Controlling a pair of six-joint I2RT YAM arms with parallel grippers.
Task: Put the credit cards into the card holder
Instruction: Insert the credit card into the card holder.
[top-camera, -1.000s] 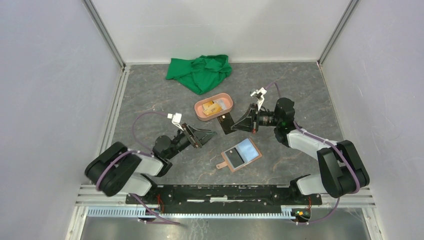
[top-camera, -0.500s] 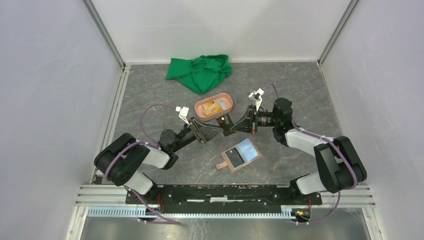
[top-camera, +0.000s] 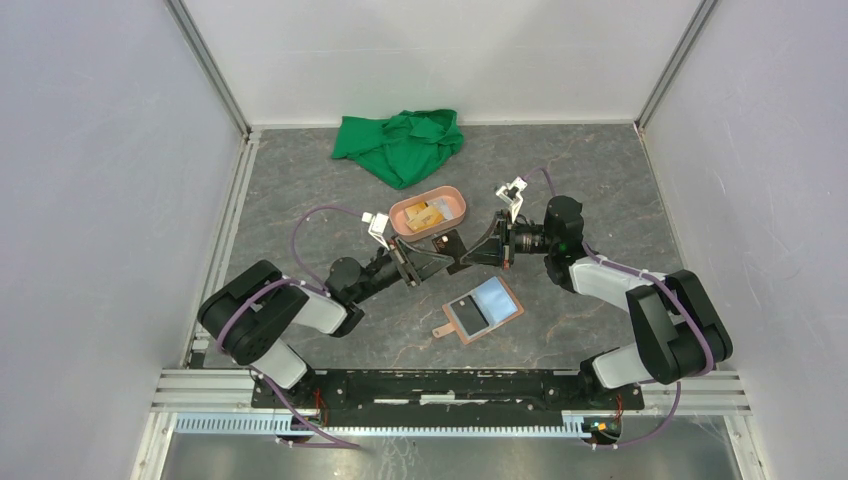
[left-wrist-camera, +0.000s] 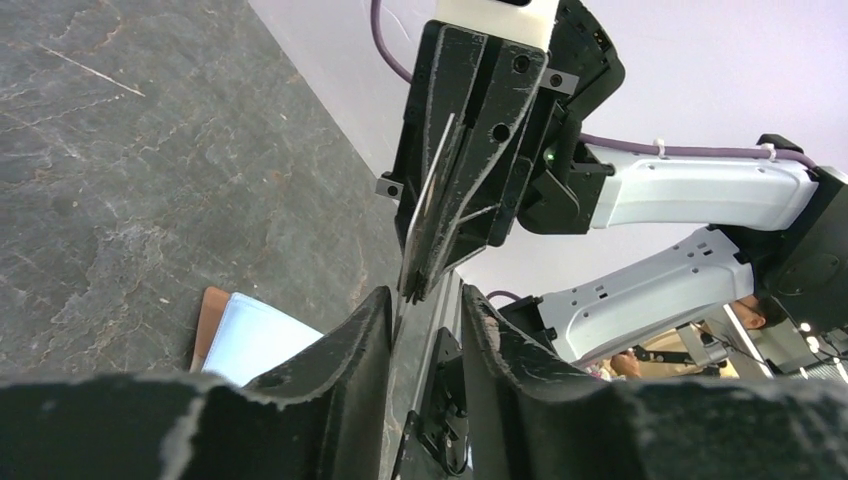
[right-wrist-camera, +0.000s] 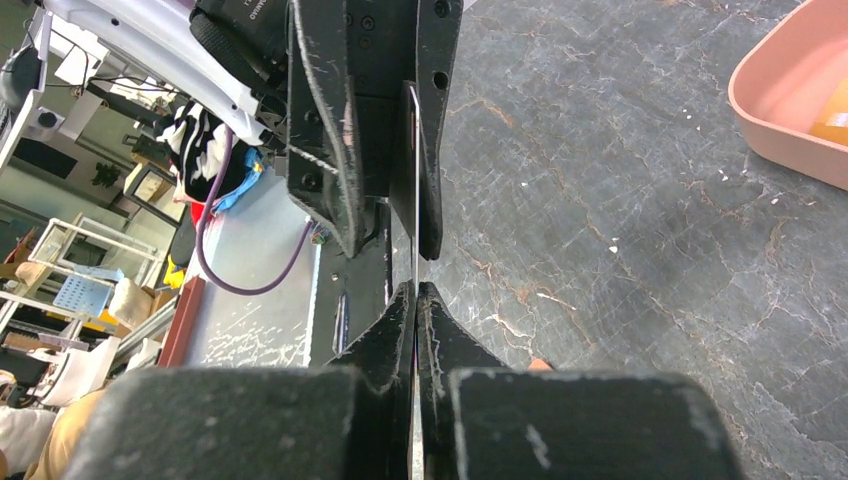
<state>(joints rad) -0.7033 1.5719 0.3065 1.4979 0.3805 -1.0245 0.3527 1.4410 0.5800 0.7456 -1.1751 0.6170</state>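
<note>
The left gripper (top-camera: 438, 259), having swung in from farther left of the card holder (top-camera: 482, 308), is narrowing its jaws around a dark credit card (top-camera: 452, 246). A gap is still showing, so it probably isn't gripping yet. The right gripper (top-camera: 467, 256) is pinching that card flat, just beyond the card holder. A handover is beginning, and insertion is still waiting.

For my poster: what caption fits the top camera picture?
Right claw holds a dark card inside the open left claw, near the pink tray.
</note>
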